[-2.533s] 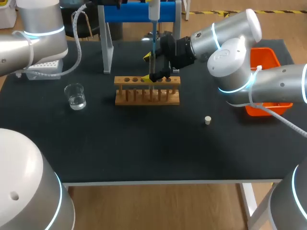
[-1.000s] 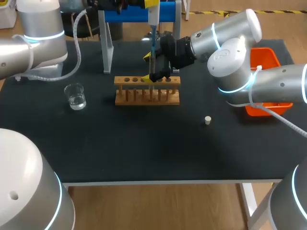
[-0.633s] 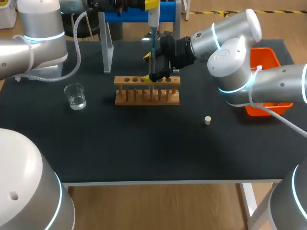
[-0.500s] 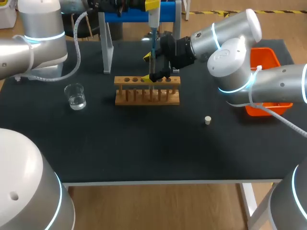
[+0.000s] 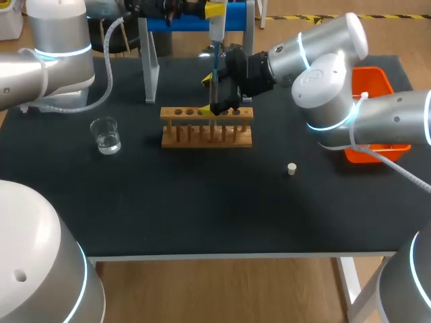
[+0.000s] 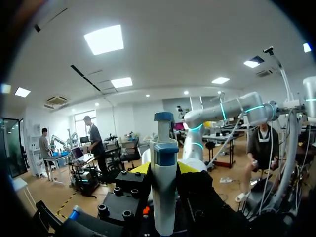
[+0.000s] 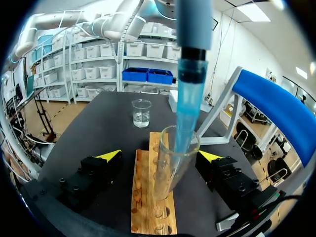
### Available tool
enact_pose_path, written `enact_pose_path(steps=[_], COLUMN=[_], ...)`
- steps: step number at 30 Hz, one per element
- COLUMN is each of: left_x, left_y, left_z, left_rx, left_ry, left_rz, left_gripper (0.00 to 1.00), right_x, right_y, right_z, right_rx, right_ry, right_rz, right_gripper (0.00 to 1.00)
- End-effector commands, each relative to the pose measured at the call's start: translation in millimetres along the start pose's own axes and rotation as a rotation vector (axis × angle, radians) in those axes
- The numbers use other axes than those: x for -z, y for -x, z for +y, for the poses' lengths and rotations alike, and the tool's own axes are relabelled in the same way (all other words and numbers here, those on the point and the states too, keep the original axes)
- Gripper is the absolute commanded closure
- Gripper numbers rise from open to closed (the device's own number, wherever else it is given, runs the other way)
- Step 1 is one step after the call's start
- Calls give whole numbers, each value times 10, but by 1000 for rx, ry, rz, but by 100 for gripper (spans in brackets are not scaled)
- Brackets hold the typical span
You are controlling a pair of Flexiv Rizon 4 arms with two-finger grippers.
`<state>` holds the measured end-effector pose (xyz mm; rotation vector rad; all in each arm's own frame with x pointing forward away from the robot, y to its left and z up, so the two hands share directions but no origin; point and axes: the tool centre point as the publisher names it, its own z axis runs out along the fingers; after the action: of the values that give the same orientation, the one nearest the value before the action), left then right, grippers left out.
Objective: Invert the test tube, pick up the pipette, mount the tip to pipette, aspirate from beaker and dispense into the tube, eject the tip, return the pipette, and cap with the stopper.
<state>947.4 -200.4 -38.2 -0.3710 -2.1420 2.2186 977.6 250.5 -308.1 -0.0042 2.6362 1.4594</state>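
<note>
My left gripper (image 5: pixel 210 9) is shut on the white pipette (image 5: pixel 216 25) above the rack; in its wrist view the yellow tips flank the pipette (image 6: pixel 163 187). The pipette's blue tip (image 7: pixel 188 106) dips into the mouth of the clear test tube (image 7: pixel 172 165), which stands upright in the wooden rack (image 5: pixel 207 128). My right gripper (image 7: pixel 160 155) is open, one finger on each side of the tube without touching it. A beaker (image 5: pixel 106 134) of water stands left of the rack. The small white stopper (image 5: pixel 291 169) lies on the mat, right of the rack.
An orange bin (image 5: pixel 370 84) sits at the table's right edge under my right arm. A white tip box (image 5: pixel 62 98) is at the far left. A blue stand with a white leg (image 5: pixel 149 67) rises behind the rack.
The left gripper has sunk a little with the pipette, bringing the blue tip lower at the tube. The right arm, rack, beaker and stopper have kept their places.
</note>
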Motion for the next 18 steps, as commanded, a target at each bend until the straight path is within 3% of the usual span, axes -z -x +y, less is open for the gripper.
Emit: enact_pose_path(steps=[1, 18], left_x=[8, -14], left_y=[15, 11], left_z=[8, 73], left_rx=[-2, -2], left_ry=[3, 7], left_rz=[5, 15], left_gripper=[100, 100], right_x=[32, 68], right_y=[-12, -18], right_z=[-13, -30], right_rx=[-1, 6], right_ry=[4, 9], right_rz=[-1, -10], right_gripper=[0, 0])
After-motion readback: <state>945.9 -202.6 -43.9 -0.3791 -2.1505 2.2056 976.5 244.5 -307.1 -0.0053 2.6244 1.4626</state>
